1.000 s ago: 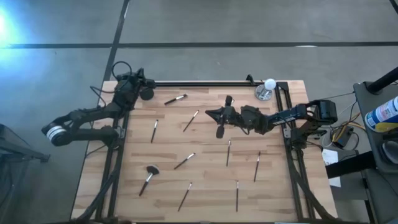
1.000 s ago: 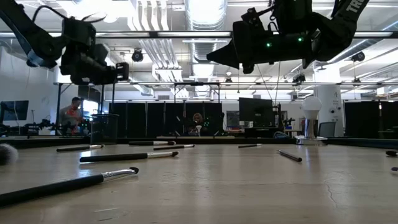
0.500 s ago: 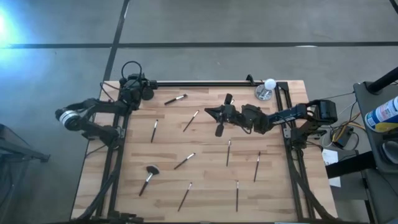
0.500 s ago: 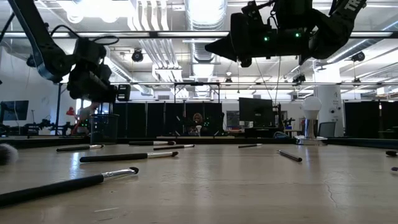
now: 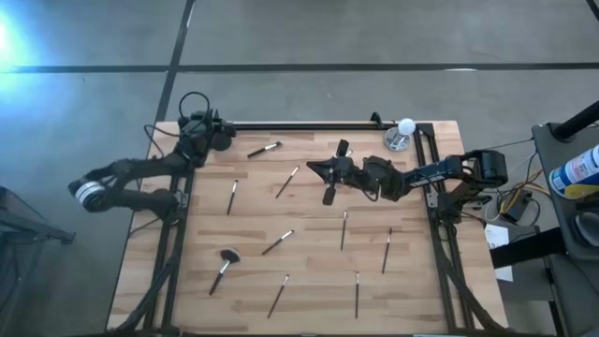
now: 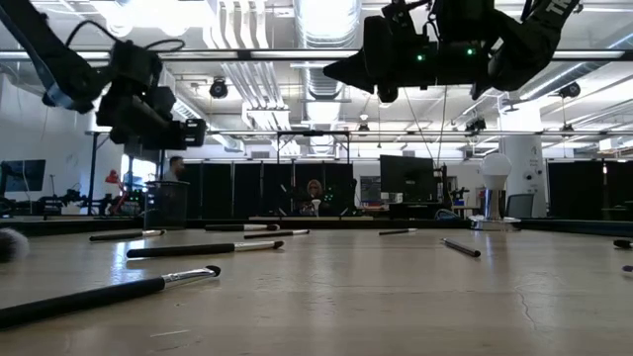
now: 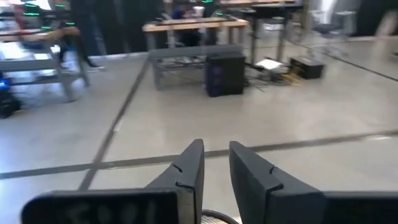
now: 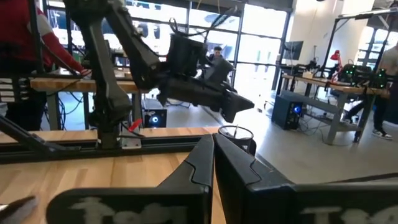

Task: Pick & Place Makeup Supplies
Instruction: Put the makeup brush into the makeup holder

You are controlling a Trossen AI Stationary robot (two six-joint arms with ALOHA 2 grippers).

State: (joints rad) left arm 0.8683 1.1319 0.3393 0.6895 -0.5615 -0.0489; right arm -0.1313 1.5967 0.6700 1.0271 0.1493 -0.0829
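Note:
Several makeup brushes lie flat on the wooden table, among them one [image 5: 265, 149] near the far edge, one [image 5: 287, 182] at the middle, and a fluffy-headed one [image 5: 224, 265] nearer the front. A small black cup [image 8: 236, 134] stands at the far left corner. My left gripper [image 7: 216, 167] hovers level just above it, open by a narrow gap with nothing between the fingers. My right gripper [image 5: 312, 169] hangs level over the table's middle, pointing left. It is shut, and I see no brush in it.
A white ball on a silver base [image 5: 402, 133] stands at the far right corner. A black rail [image 5: 299, 124] runs along the far edge. More brushes [image 5: 343, 229] [image 5: 387, 250] [image 5: 357, 294] lie on the right half and one [image 5: 278, 296] near the front.
My left gripper has dipped toward the black cup and come partly back up, staying over the far left corner.

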